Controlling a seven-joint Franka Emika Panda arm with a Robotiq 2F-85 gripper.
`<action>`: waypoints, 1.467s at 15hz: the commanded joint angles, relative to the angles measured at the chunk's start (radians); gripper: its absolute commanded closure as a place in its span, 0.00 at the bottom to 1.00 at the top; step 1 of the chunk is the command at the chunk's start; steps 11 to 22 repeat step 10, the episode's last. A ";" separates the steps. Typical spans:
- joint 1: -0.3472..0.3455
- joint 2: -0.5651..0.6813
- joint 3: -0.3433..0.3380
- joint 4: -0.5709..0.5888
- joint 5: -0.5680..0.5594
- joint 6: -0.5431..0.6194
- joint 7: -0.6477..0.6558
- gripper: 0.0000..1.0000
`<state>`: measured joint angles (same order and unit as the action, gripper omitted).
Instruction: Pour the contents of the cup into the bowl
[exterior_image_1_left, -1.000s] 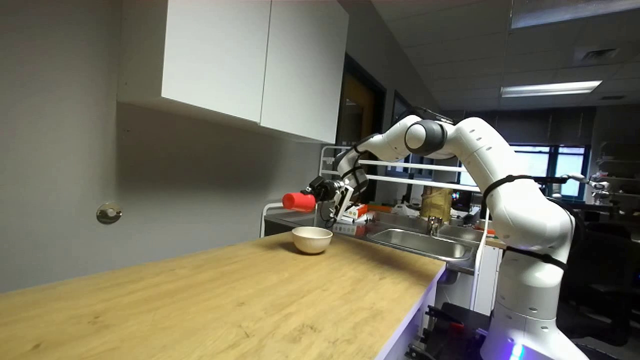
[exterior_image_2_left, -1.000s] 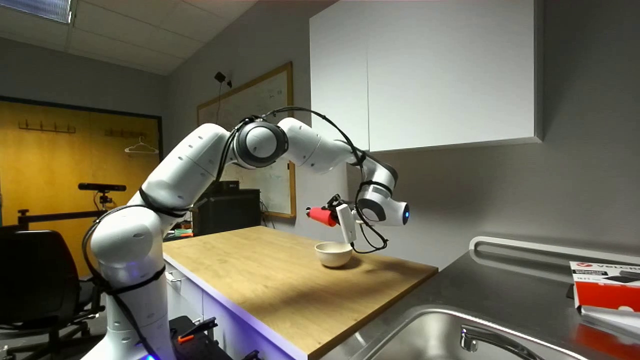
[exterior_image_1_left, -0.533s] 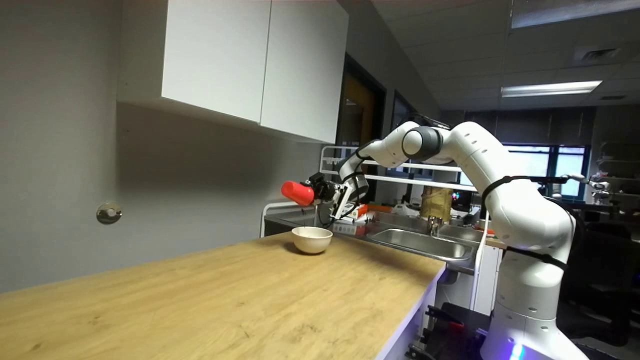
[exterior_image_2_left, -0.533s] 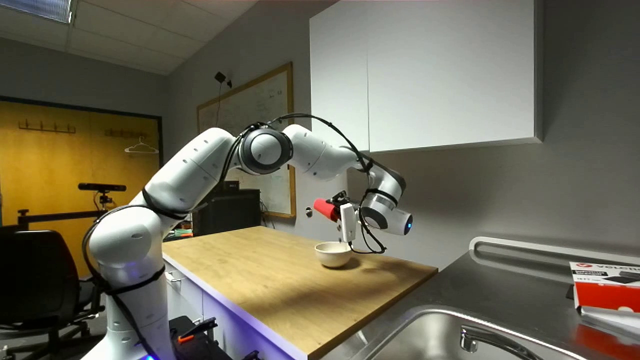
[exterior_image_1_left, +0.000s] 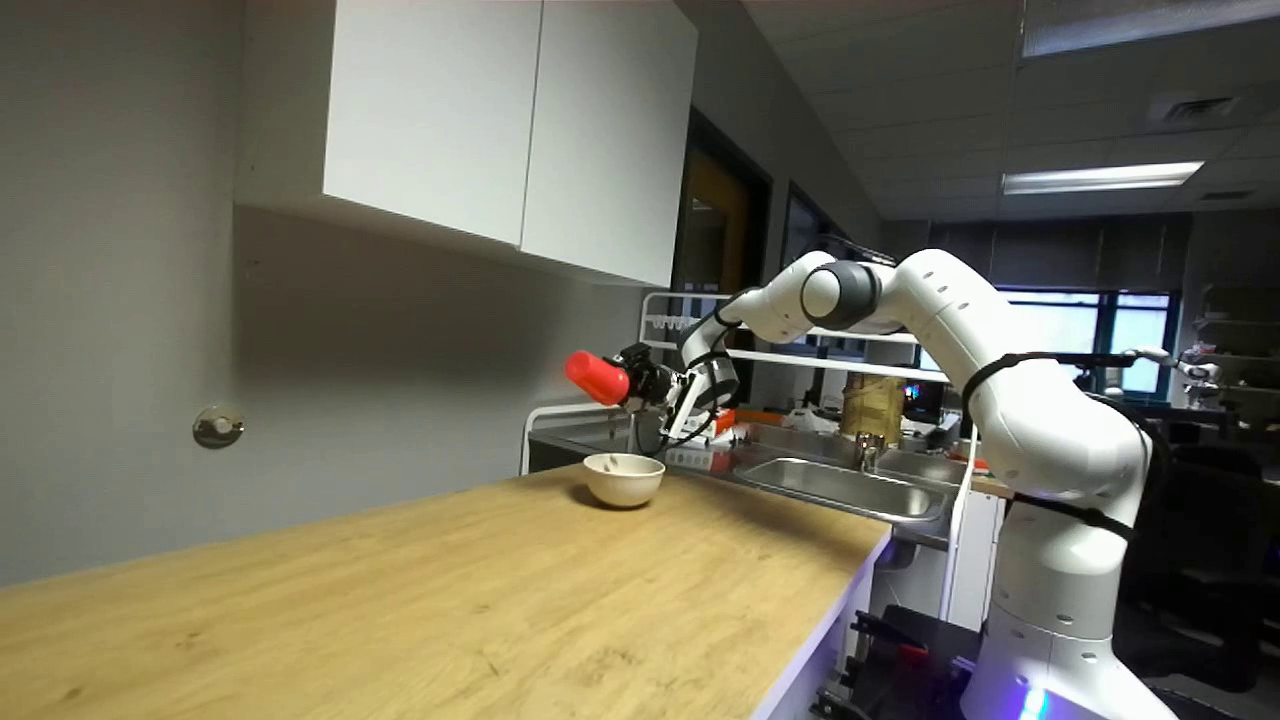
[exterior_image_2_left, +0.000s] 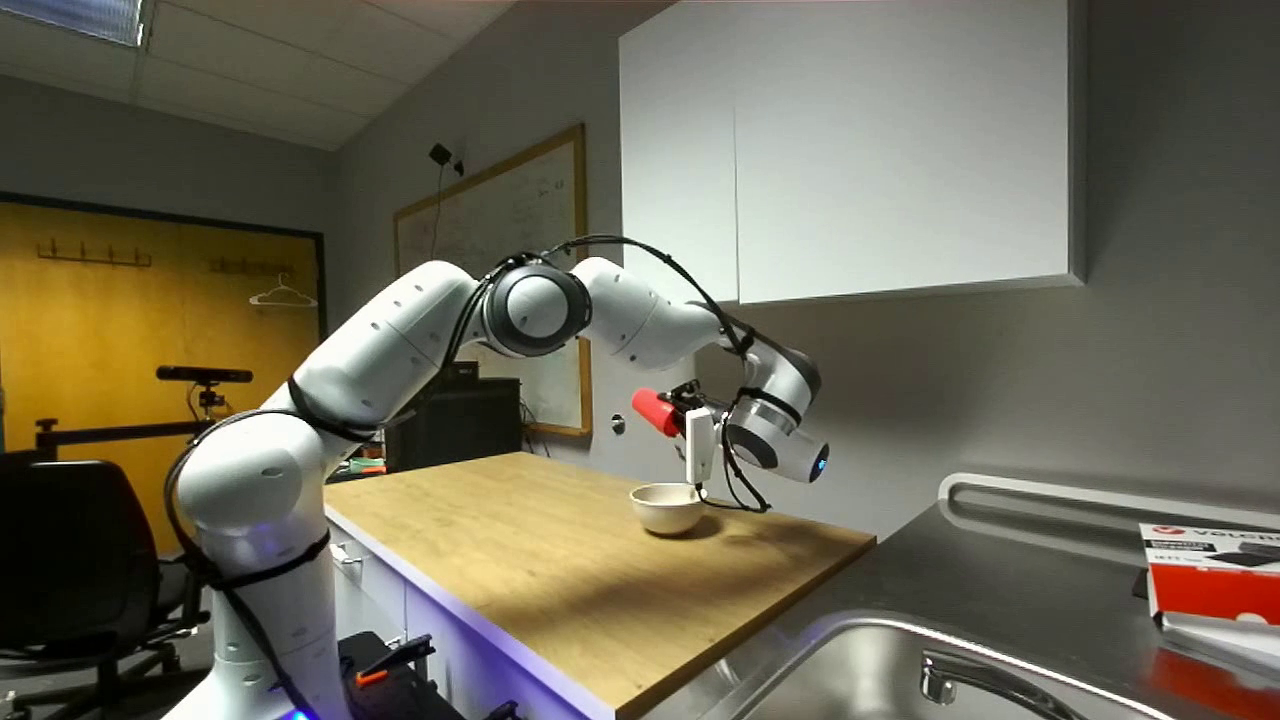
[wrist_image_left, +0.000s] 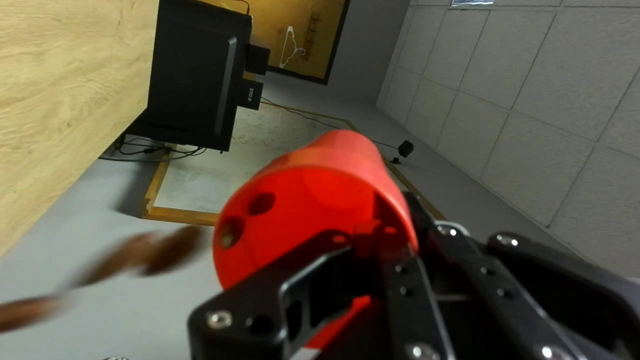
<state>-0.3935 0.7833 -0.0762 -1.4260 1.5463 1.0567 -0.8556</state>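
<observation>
The red cup (exterior_image_1_left: 597, 377) is tilted with its base up and its mouth down, above the bowl, in both exterior views (exterior_image_2_left: 655, 411). My gripper (exterior_image_1_left: 638, 382) is shut on the cup's wall near the rim, one finger inside and one outside, as the wrist view (wrist_image_left: 403, 220) shows. Blurred brown pieces (wrist_image_left: 172, 250) are outside the mouth, and a few dark pieces (wrist_image_left: 262, 203) are inside the cup. The cream bowl (exterior_image_1_left: 622, 485) stands upright on the counter in both exterior views (exterior_image_2_left: 667, 511). A small piece (exterior_image_1_left: 611, 461) shows at its opening. The bowl is out of the wrist view.
The wooden counter (exterior_image_1_left: 480, 600) bears the bowl near its far end. A white cabinet (exterior_image_1_left: 430, 120) hangs over it. A steel sink (exterior_image_1_left: 850, 490) and a red and white box (exterior_image_2_left: 1215, 580) are beyond the counter's edge. A white rail (exterior_image_1_left: 560, 410) stands by the wall.
The cup has gone from nearly level to tilted, base up and mouth down. The arm's elbow has sunk slightly. Small pieces now show between cup and bowl. The bowl has not moved.
</observation>
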 joint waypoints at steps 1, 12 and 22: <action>0.002 0.030 -0.009 0.050 0.033 -0.035 0.046 0.98; 0.006 0.025 -0.024 0.050 0.027 -0.046 0.050 0.98; 0.006 0.025 -0.024 0.050 0.027 -0.046 0.050 0.98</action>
